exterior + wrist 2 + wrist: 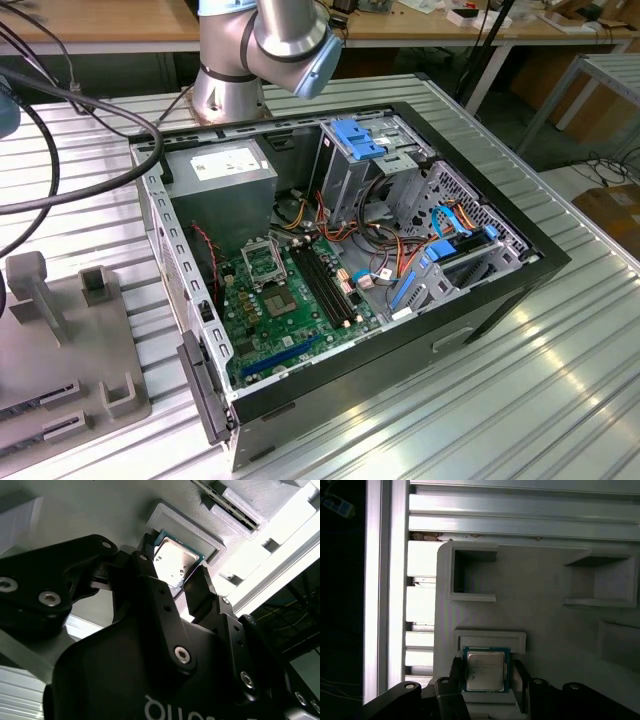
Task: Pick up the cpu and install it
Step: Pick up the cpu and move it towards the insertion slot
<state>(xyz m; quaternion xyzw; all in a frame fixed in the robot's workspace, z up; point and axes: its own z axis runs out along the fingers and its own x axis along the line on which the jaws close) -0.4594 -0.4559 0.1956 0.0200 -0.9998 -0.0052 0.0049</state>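
- The cpu lies flat in a shallow pocket of the grey plate. It is close to the plate's edge, where the slatted table begins.
- The claw hangs right over it, jaws apart, with a finger on either side, so the chip sits straight between them. A thin gap shows at one finger, so I'd judge it not yet clamped.
- The chip is square, so no long axis matters. Its side edges run parallel to the fingers.
- The second wrist view looks along the claw and adds depth. The tips reach down to the cpu, which is seated in its pocket.
- The exterior view places the plate on the table beside the case, at the exterior view's left. The socket lies inside the case, well apart from the plate.
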